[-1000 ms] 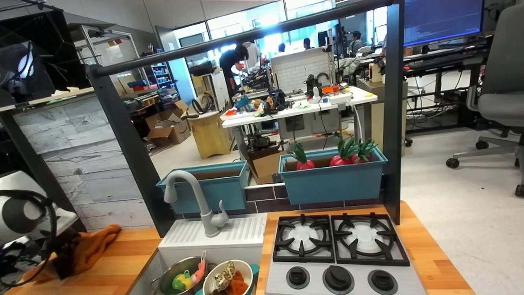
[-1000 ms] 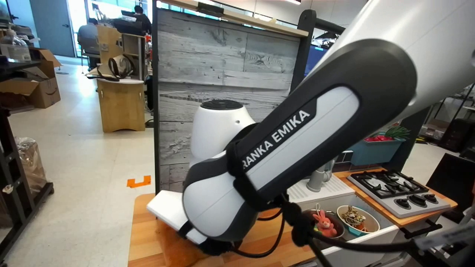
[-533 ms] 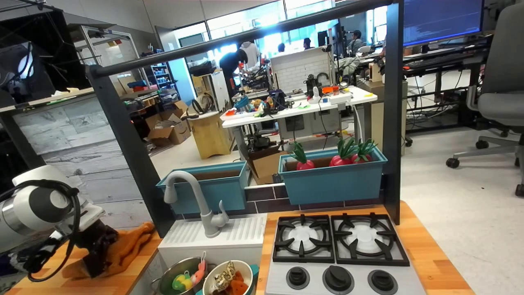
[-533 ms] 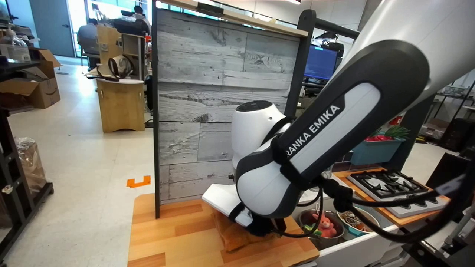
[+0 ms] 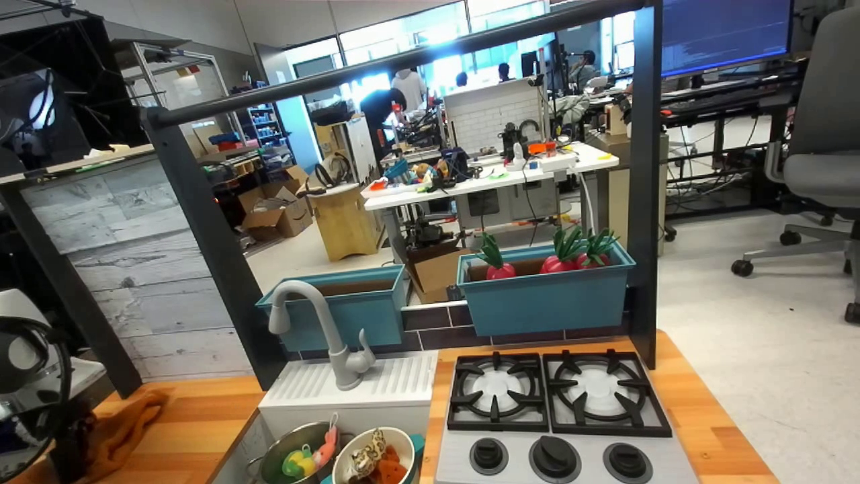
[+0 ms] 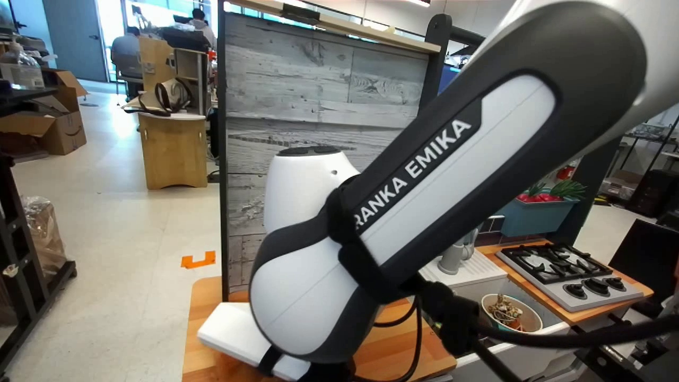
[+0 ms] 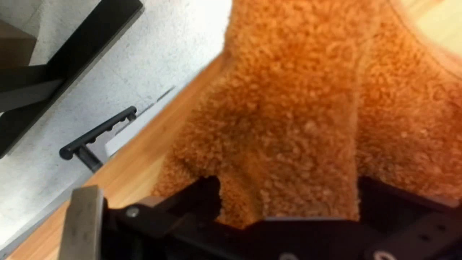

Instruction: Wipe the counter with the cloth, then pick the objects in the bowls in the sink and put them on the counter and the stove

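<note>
In the wrist view the orange cloth (image 7: 296,108) fills the space before my gripper (image 7: 288,180). The dark fingers (image 7: 202,191) stand wide apart, cloth lying between and around them; whether they press on it I cannot tell. An exterior view has the cloth (image 5: 124,433) on the wooden counter (image 5: 201,423), left of the sink (image 5: 376,415). Inside the sink, the dark-rimmed bowl (image 5: 272,464) holds a yellow-green toy (image 5: 300,462) and a pink toy (image 5: 327,447). The pale bowl (image 5: 406,440) holds a spotted toy (image 5: 368,457) and an orange toy (image 5: 391,469). The stove (image 5: 517,464) bears nothing.
A grey faucet (image 5: 329,323) rises behind the bowls. Two teal planters (image 5: 551,302) line the back. The plank panel (image 6: 318,106) stands behind the arm, which hides much of the counter. A black handle (image 7: 97,131) sits below the counter's edge in the wrist view.
The arm moved toward the sink up to half a second ago, then back away from it. The cloth slid along the counter with the gripper both ways. Bowls and toys stayed put.
</note>
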`<state>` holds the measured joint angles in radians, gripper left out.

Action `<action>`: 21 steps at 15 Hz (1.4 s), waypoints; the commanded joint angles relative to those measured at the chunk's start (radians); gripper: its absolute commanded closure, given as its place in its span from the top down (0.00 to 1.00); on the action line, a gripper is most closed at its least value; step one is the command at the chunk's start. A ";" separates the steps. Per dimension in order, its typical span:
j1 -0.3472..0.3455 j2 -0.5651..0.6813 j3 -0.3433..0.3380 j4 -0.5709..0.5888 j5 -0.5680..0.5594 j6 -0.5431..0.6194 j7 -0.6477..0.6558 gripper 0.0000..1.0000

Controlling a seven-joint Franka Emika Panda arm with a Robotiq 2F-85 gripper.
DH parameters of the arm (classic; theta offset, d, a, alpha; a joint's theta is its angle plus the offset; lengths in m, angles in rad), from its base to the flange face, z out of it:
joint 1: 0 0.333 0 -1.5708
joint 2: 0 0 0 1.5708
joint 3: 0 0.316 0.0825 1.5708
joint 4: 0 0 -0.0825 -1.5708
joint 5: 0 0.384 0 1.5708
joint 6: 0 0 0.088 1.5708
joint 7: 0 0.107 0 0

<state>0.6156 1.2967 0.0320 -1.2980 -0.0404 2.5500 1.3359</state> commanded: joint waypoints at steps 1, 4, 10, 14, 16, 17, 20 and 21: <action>-0.016 0.085 0.052 0.081 0.040 -0.065 -0.073 1.00; -0.018 0.047 -0.011 -0.033 0.036 -0.007 0.032 1.00; -0.034 -0.072 -0.084 -0.287 0.093 0.140 0.239 1.00; -0.026 -0.110 -0.155 -0.427 0.096 0.239 0.359 1.00; -0.027 -0.078 -0.153 -0.412 0.076 0.251 0.346 1.00; -0.018 -0.068 -0.146 -0.392 0.071 0.246 0.337 1.00; 0.015 -0.016 -0.111 -0.274 0.036 0.238 0.283 1.00; 0.026 -0.019 -0.101 -0.252 0.026 0.250 0.261 1.00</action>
<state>0.5995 1.1422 -0.1054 -1.6866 0.0060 2.7724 1.6320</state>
